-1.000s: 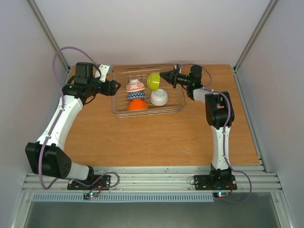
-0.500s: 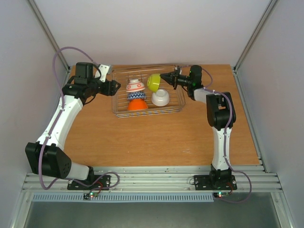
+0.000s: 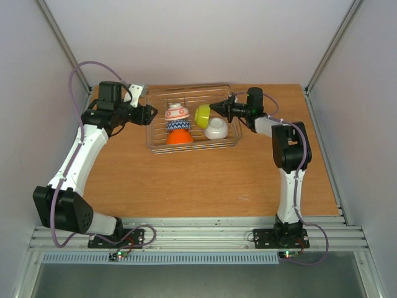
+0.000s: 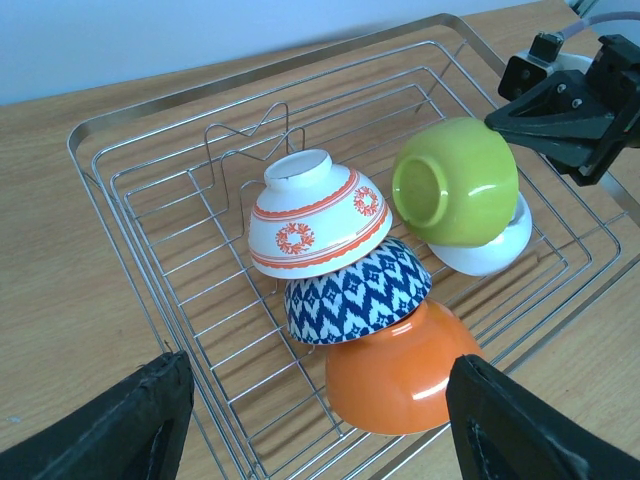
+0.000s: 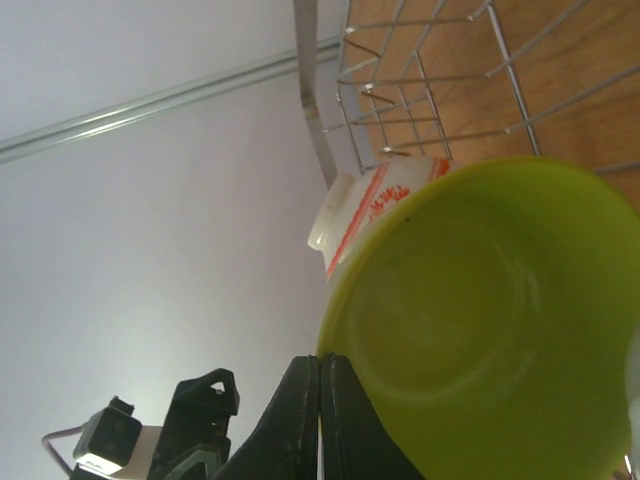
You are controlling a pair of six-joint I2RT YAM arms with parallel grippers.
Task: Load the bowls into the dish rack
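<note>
The yellow-green bowl (image 4: 460, 182) is held by the R gripper (image 3: 212, 107), its fingers (image 5: 305, 410) pressed together on the bowl's rim (only a thin slit is seen between them in the wrist view). The bowl is tipped on its side inside the dish rack (image 4: 150, 230), foot turned toward the L arm. It is leaned over the white bowl (image 4: 490, 250), which is lying in the rack's right half; contact btw. the two looks likely but can't be confirmed. Three more bowls are stacked rim-down and overlapping in the rack's left half. The red-patterned bowl (image 4: 315, 215) is placed farthest from the arm bases, the blue zigzag bowl (image 4: 358, 292) in the middle, and the orange bowl (image 4: 400, 375) nearest. The L gripper (image 3: 151, 113) is positioned just outside the rack's left wall, w/ its fingers (image 4: 120, 420) spread wide and nothing between them. The rack is set at the far end of the wooden table (image 3: 205, 180).
</note>
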